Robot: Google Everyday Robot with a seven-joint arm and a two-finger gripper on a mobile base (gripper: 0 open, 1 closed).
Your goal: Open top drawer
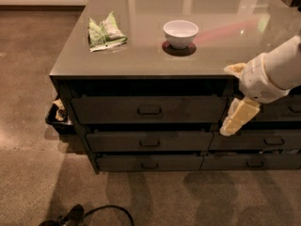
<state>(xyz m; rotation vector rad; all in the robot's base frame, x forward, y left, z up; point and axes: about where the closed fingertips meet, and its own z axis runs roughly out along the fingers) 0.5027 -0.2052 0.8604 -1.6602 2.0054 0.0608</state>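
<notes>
The top drawer is the tallest dark grey-brown front in the left stack, just under the counter top, with a small rectangular metal pull at its centre. It looks shut, flush with the fronts around it. My gripper hangs in front of the cabinet at the right end of this drawer, its cream fingers pointing down and left. It is well to the right of the pull and holds nothing that I can see. The white arm reaches in from the right edge.
Two shallower drawers lie below the top one, and a neighbouring stack stands to the right. On the counter top sit a white bowl and a green snack bag. A dark bin stands at the cabinet's left. A cable lies on the floor.
</notes>
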